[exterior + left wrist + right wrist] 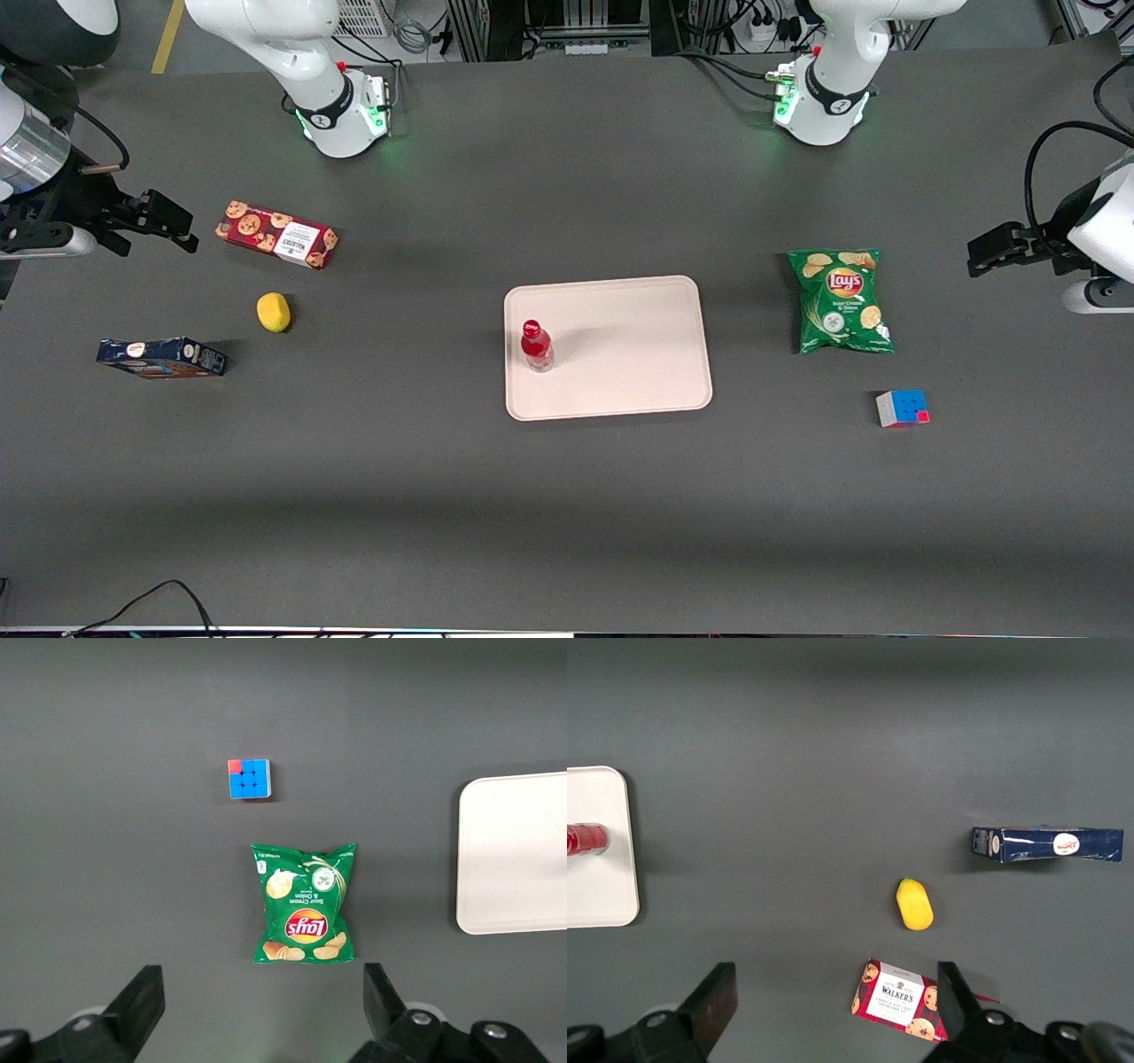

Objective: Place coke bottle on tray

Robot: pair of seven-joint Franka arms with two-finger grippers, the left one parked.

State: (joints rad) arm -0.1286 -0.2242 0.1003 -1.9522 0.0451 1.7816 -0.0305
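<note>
Coke bottle (536, 346): stands upright on the tray (638, 354), close to the tray edge that faces the working arm's end of the table, in the middle of the tabletop.

Gripper (168, 221): hangs above the working arm's end of the table, just beside the cookie box (276, 234) and well apart from the bottle. The right wrist view shows its fingers (713, 1001) spread wide with nothing between them, so the jaws are released and empty.

Task state: judged complete, since the bottle rests inside the rim with no support from the arm.

Nearby items: a lemon (273, 312) and a dark blue box (161, 357) lie near the gripper; a chips bag (840, 301) and a puzzle cube (902, 408) sit toward the parked arm's end.

Risk: the bottle is tall, narrow and near the rim, so a jolt to the table or tray could topple it off.

Second risk: a low sweep of the arm could knock the cookie box or the lemon.
</note>
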